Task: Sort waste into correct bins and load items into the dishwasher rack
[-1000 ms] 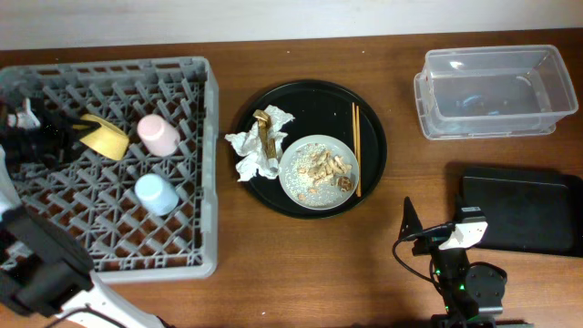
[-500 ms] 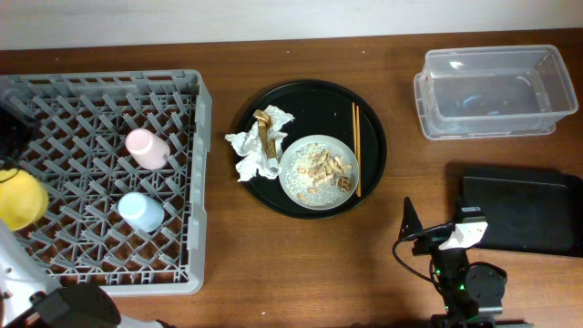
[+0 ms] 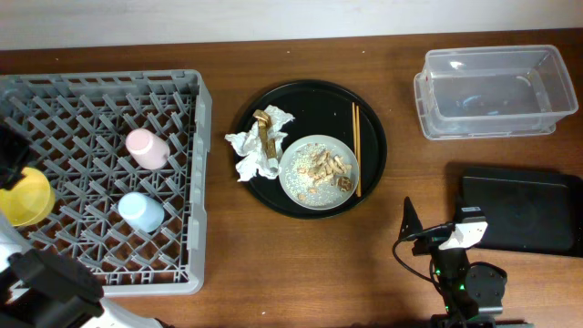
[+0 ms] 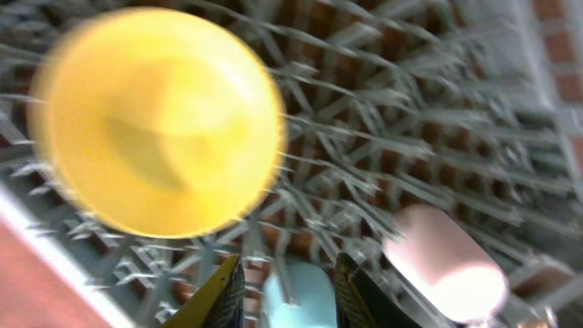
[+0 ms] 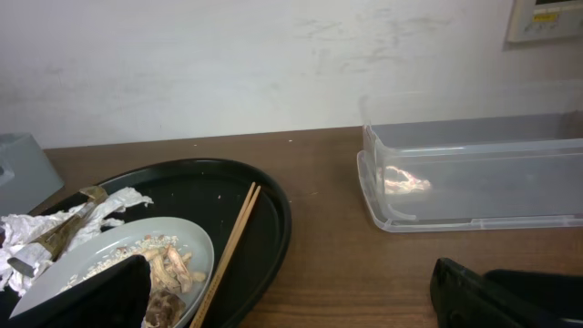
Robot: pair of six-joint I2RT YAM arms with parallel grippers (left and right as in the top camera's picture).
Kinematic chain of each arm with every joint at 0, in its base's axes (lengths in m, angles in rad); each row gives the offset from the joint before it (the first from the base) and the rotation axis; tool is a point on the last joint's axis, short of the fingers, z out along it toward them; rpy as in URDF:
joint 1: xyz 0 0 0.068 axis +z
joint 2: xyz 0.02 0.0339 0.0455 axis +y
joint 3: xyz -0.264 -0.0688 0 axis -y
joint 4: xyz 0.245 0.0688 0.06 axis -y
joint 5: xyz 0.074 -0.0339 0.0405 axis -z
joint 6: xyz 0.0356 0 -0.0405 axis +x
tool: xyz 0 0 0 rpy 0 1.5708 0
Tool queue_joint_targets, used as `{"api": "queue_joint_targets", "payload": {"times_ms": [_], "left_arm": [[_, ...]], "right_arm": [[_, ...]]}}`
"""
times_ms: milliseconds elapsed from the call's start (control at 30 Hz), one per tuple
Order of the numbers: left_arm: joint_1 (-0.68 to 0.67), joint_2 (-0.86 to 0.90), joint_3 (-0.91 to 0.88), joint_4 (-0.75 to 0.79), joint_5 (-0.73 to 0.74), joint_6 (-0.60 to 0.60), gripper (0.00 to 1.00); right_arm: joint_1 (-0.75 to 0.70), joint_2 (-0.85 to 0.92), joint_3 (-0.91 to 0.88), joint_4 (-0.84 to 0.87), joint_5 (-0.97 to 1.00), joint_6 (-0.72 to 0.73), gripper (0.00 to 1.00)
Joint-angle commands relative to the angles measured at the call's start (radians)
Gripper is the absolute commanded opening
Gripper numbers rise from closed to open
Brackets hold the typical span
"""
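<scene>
Yellow bowl (image 3: 25, 196) sits at far left edge of dishwasher rack (image 3: 109, 80), w/ pink cup (image 3: 146, 148) & light-blue cup (image 3: 141, 211) further in on the lattice. Left gripper (image 4: 287, 292) hangs over the rack, jaws apart, nothing betw. them. Right gripper (image 5: 287, 273) is held well above the table beside black container (image 3: 519, 210), jaws wide apart, empty.

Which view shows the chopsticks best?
Overhead: the chopsticks show at full length, lying on the black tray just right of the plate. Right wrist shows them closer but at a low angle, near end at the frame edge. Left wrist doesn't show them.
</scene>
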State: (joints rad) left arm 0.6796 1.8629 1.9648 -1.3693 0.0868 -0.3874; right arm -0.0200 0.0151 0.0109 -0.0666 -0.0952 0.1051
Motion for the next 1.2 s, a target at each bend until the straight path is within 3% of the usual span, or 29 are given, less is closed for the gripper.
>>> {"api": "queue_joint_targets", "payload": {"times_ms": [0,133,233,400,500,533,600,733,900,1000,1167], "left_arm": [[0.02,-0.008,0.001,-0.001,-0.177,-0.047,0.32],[0.029,0.012,0.001,-0.001,-0.318,-0.201,0.37],[0.043,0.03,0.001,-0.01,-0.301,-0.203,0.35],[0.008,0.046,-0.002,0.028,-0.079,0.028,0.3],[-0.049,0.064,-0.002,0.044,-0.071,0.1,0.32],[-0.078,0.082,-0.002,0.046,-0.079,0.127,0.36],[-0.111,0.113,-0.002,0.043,-0.102,0.147,0.42],[-0.154,0.192,-0.003,0.029,-0.204,0.146,0.41],[-0.153,0.198,-0.003,0.033,-0.255,0.142,0.4],[-0.155,0.196,0.008,0.021,-0.256,0.116,0.32],[-0.171,0.183,0.154,-0.062,-0.257,0.108,0.33]], "right_arm": [[-0.008,-0.002,-0.005,-0.005,0.005,0.003,0.98],[-0.008,-0.002,-0.005,-0.005,0.005,0.003,0.98],[-0.008,-0.002,-0.005,-0.005,0.005,0.003,0.98],[-0.008,-0.002,-0.005,-0.005,0.005,0.003,0.98],[-0.008,-0.002,-0.005,-0.005,0.005,0.003,0.98],[-0.008,-0.002,-0.005,-0.005,0.005,0.003,0.98],[-0.008,-0.002,-0.005,-0.005,0.005,0.003,0.98],[-0.008,-0.002,-0.005,-0.005,0.005,0.003,0.98],[-0.008,-0.002,-0.005,-0.005,0.005,0.003,0.98],[-0.008,-0.002,-0.005,-0.005,0.005,0.003,0.98],[-0.008,-0.002,-0.005,-0.005,0.005,0.003,0.98]]}}
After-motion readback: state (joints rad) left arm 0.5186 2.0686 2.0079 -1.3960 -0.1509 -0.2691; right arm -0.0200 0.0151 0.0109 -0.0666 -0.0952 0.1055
